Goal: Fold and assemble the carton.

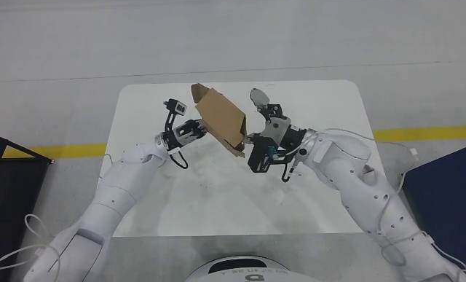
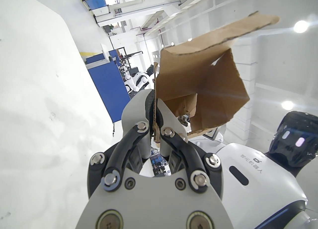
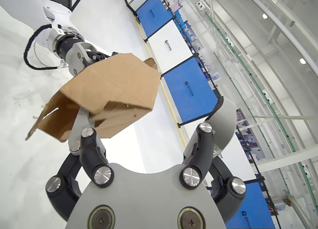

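- Carton (image 1: 220, 120): brown cardboard, partly opened into a tube, lifted off the table (image 1: 145, 107) and hanging over its far middle between the two grippers.
- Long axis in the top view: diagonal, from the far-left corner down to the near-right corner; one loose flap sticking out at the far end.
- Left wrist view: open end of the carton (image 2: 198, 86) turned towards the camera, inner walls and a folded inner flap visible.
- Left gripper (image 1: 200, 127): clenched on a thin cardboard edge at the carton's left side, edge pinched between both fingers (image 2: 146, 105); arm coming in from the near left, forearm raised and angled towards the table's centre.
- Right gripper (image 3: 151, 118): spread wide, holding nothing; one finger tucked behind the carton's lower flap (image 3: 111, 115), contact not discernible; the other finger (image 3: 223, 115) well apart from the cardboard.
- Right arm: in from the near right, elbow bent, gripper (image 1: 253, 122) just beside the carton's near-right corner.
- Surroundings: yellow floor line (image 1: 73, 149) running under the table, black frame (image 1: 14, 162) off the table's left side, blue panels (image 3: 191, 88) in the room beyond.
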You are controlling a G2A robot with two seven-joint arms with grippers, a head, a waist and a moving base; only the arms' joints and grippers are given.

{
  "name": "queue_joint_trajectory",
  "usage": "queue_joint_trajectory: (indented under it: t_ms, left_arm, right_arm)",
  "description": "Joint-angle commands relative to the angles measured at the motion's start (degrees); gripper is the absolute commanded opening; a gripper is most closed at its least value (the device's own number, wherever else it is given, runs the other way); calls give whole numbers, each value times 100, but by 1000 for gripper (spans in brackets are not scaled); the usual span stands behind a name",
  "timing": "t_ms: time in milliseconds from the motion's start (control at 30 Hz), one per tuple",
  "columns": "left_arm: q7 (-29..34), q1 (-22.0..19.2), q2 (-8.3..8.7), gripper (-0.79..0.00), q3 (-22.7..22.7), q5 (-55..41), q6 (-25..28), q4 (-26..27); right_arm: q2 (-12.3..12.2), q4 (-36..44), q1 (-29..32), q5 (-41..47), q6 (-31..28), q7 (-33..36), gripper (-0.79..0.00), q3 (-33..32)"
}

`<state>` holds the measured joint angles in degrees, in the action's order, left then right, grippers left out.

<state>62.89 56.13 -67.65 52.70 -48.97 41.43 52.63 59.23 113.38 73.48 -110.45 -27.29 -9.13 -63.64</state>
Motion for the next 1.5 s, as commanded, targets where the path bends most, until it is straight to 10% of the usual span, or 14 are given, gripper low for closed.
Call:
queue_joint_trajectory:
  t_ms: [0,267,567,767,1233,1467]
  left_arm:
    - [-103,-26,-8,-785,-24,227,101,-33]
    - [-677,-99,-5,-785,-80,1054,674,-237]
    - [-1120,-120,20,-785,-53,1342,1117,-396]
    - [-1172,-137,77,-785,-35,1631,1169,-355]
    - [-949,-155,154,-785,154,1539,945,-432]
    - [-986,-158,146,-785,223,1560,916,-433]
  right_arm:
    - [12,13,1,-34,118,91,-132,11]
    - [48,-39,30,213,254,184,-314,-29]
    - [61,-46,-68,-637,-50,737,-114,261]
    - [66,2,-24,-1374,74,888,-135,469]
    - [233,-473,-199,-2687,1114,1022,-563,1164]
    - [317,-703,-310,-2597,1097,1114,-628,1232]
